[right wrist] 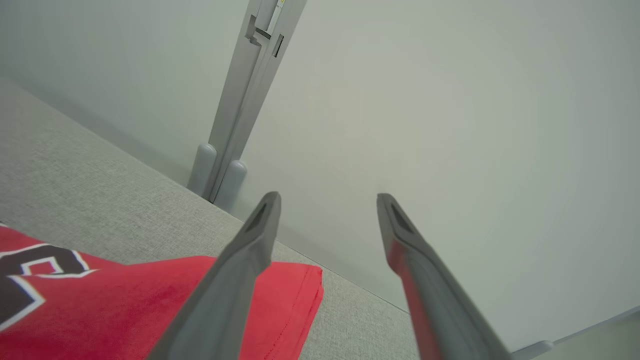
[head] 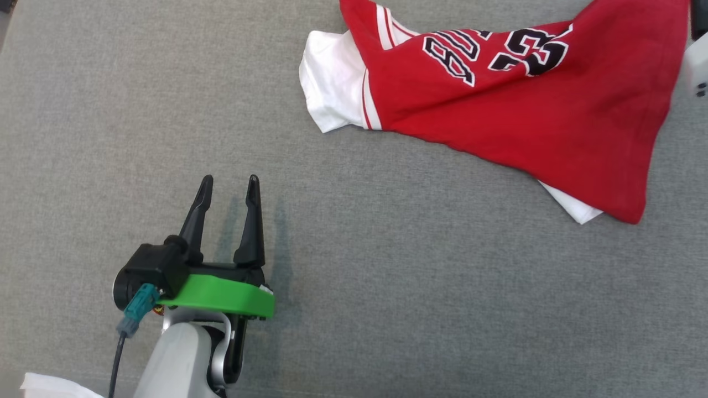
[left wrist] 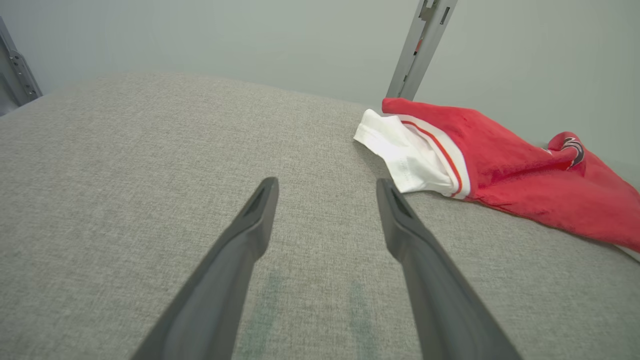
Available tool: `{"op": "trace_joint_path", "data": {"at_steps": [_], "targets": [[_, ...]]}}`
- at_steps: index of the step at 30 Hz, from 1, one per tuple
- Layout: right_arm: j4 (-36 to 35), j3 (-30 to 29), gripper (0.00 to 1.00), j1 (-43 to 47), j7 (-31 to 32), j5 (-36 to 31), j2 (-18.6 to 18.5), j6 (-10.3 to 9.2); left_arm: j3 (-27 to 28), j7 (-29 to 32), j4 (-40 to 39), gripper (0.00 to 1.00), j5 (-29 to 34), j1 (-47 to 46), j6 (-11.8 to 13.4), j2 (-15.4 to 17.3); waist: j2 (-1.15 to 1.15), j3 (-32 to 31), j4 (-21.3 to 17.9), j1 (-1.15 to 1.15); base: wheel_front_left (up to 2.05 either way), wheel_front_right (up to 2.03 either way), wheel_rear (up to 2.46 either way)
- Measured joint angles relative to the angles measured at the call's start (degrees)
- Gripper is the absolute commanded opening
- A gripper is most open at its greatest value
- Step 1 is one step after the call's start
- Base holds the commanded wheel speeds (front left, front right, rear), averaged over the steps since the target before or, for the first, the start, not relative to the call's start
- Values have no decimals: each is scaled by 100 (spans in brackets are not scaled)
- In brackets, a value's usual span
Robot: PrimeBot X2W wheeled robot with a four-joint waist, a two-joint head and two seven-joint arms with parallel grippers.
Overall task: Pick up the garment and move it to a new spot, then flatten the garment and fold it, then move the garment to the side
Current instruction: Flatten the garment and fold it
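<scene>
A red jersey [head: 514, 110] with black-and-white numbers and white sleeves lies crumpled on the grey fabric surface [head: 166, 110] at the upper right of the head view. My left gripper [head: 229, 182] hovers over bare surface well to the jersey's lower left, open, with nothing between its fingers. In the left wrist view the left gripper [left wrist: 327, 185] points toward the jersey [left wrist: 510, 165], whose white sleeve lies just beyond the right fingertip. My right gripper [right wrist: 327, 200] is open and empty above the jersey's red hem [right wrist: 125, 300], near the surface's far edge.
A pale part of my right arm [head: 696, 69] shows at the right edge. A grey metal post [right wrist: 250, 90] stands against the wall behind the surface and also appears as the post [left wrist: 420, 45] behind the jersey. A white cloth corner [head: 50, 387] lies at the bottom left.
</scene>
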Motion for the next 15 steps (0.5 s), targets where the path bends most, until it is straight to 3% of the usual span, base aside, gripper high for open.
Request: {"op": "trace_joint_path", "data": {"at_steps": [15], "targets": [[-1570, -310, 100, 2237, 1, 658, 1352, 0, 468, 0, 279, 100, 192, 419, -69, -2, 0, -949, -724, 0, 0, 0, 0]]}}
